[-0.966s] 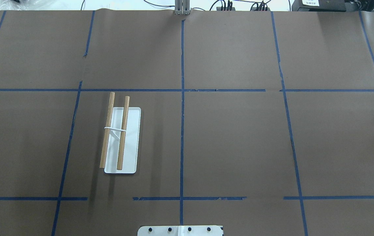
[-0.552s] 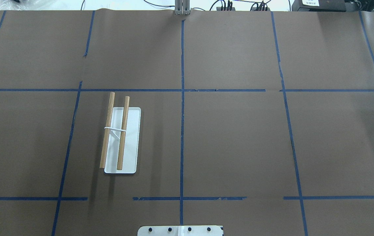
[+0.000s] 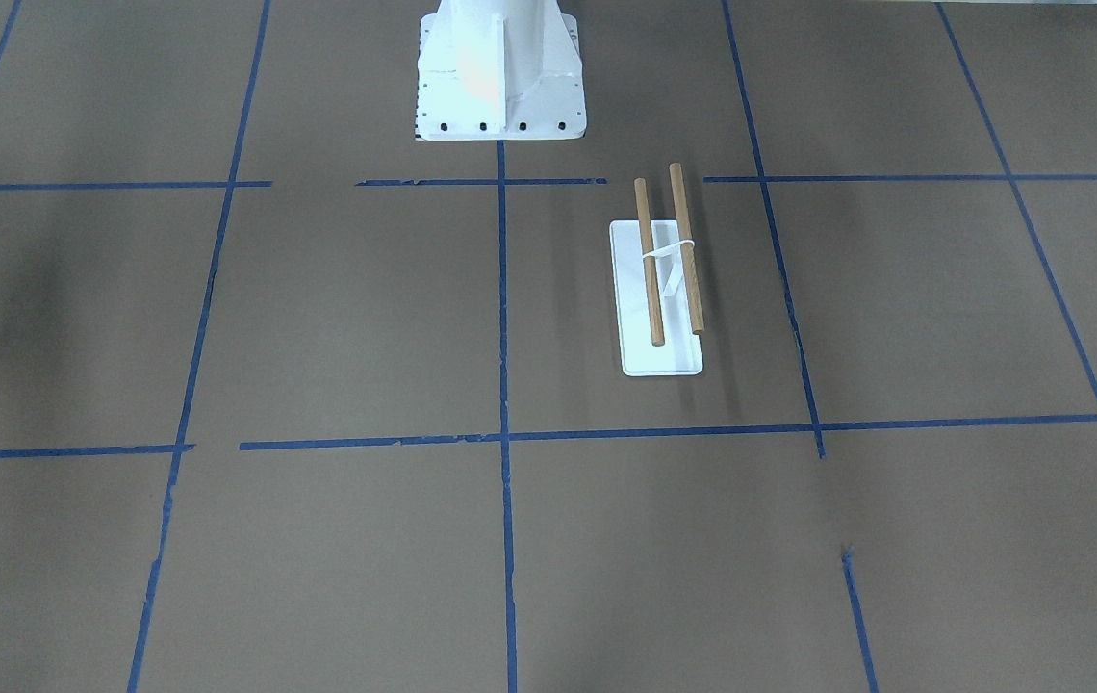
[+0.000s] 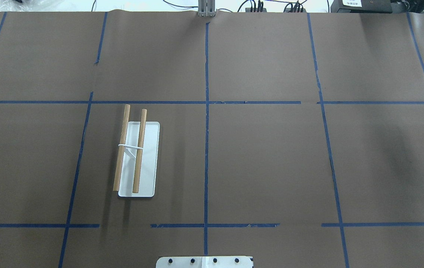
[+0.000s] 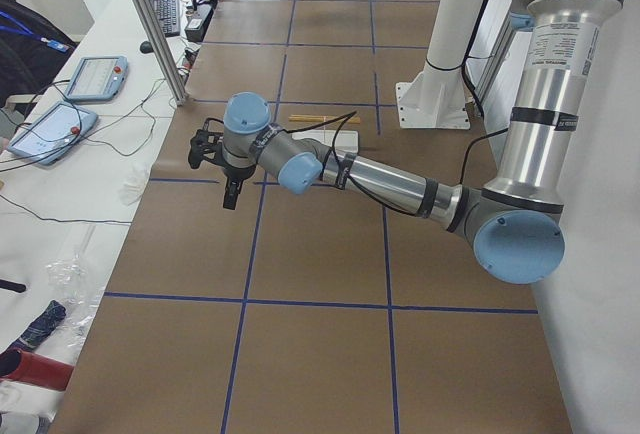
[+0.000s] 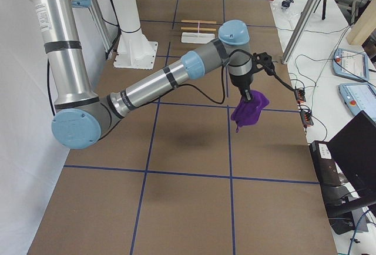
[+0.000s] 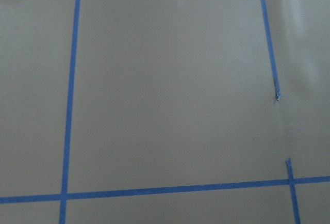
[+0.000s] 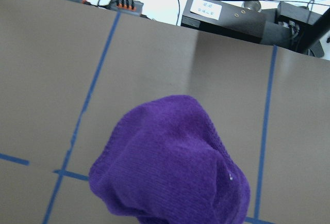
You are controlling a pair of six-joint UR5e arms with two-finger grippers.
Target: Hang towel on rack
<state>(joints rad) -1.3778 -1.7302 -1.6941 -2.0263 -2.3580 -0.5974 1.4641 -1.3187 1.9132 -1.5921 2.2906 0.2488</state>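
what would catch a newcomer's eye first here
The purple towel, bunched and dangling at the right gripper above the right end of the brown table. Next, the rack with its two wooden rods, standing bare on the table's left half.

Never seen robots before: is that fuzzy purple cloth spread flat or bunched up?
Bunched up: the fuzzy purple cloth towel hangs as a crumpled clump under the right pincer.
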